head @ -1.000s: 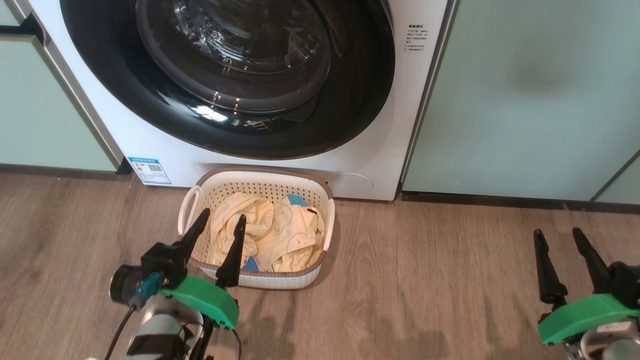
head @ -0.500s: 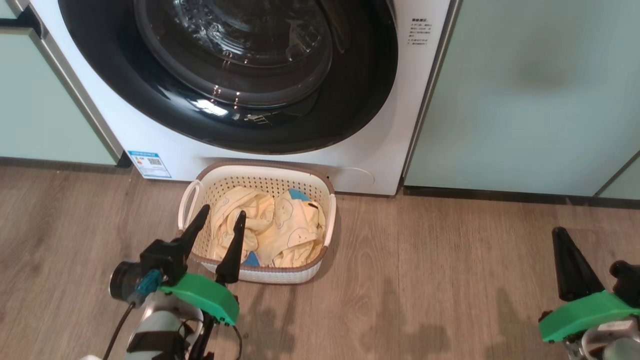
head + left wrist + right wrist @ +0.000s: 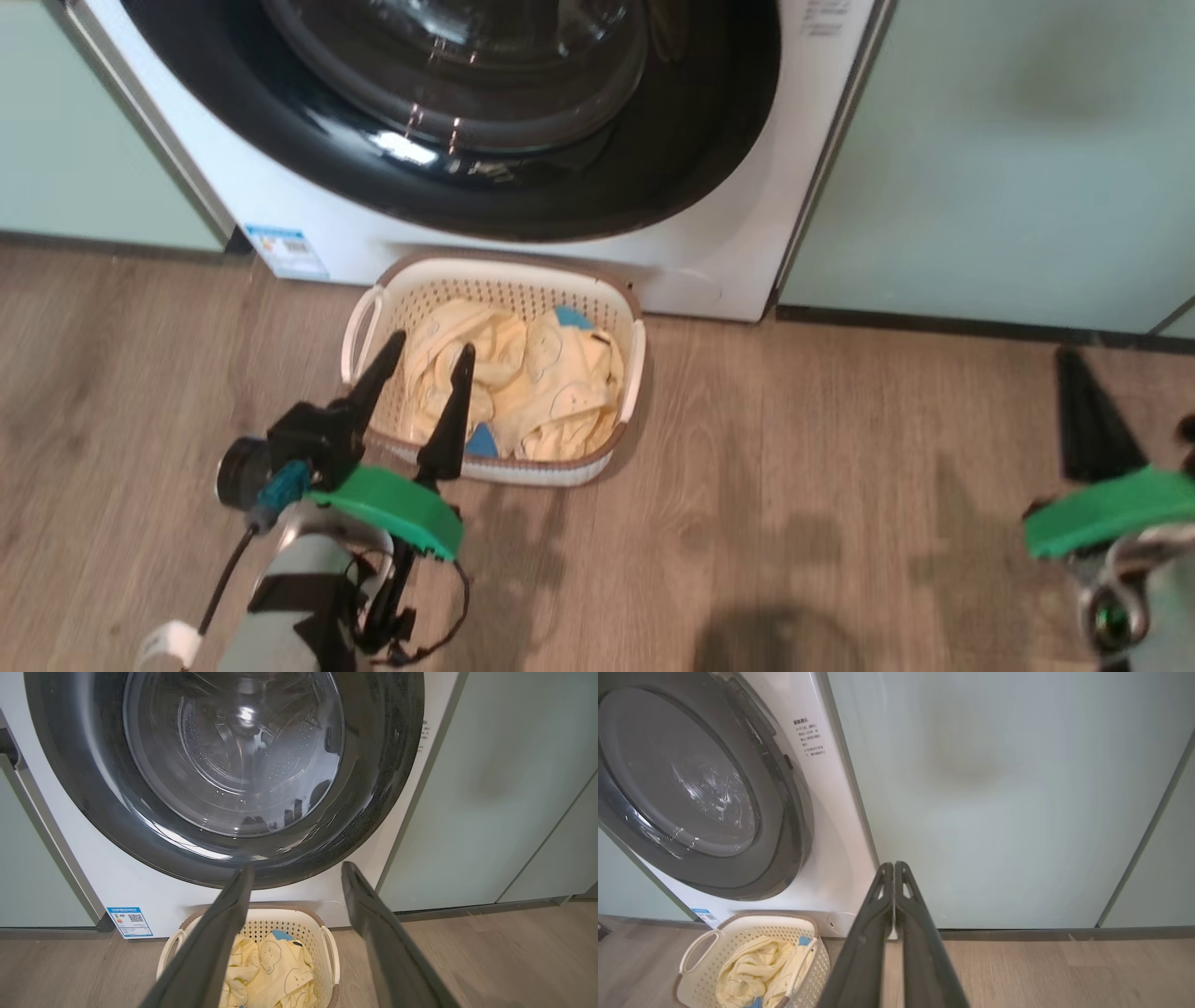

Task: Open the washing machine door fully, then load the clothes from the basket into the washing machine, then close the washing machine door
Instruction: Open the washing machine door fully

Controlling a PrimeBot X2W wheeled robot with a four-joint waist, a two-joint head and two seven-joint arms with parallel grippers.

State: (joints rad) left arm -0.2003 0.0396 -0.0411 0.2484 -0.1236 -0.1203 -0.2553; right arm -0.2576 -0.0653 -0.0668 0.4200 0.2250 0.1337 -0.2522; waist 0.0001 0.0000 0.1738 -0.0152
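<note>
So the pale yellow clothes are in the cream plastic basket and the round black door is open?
Not quite: the round black door is only slightly ajar on the white washing machine, as the right wrist view shows. The pale yellow clothes are in the cream plastic basket.

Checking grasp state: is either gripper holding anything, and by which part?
Nothing held: left gripper open, empty; right gripper shut on nothing. The clothes lie in the basket.

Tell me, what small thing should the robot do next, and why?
Probably swing the right gripper leftward to the right edge of the washing machine door. The door is only slightly ajar, the clothes lie in the basket, and that gripper is closed, empty and pointing at the green cabinet.
</note>
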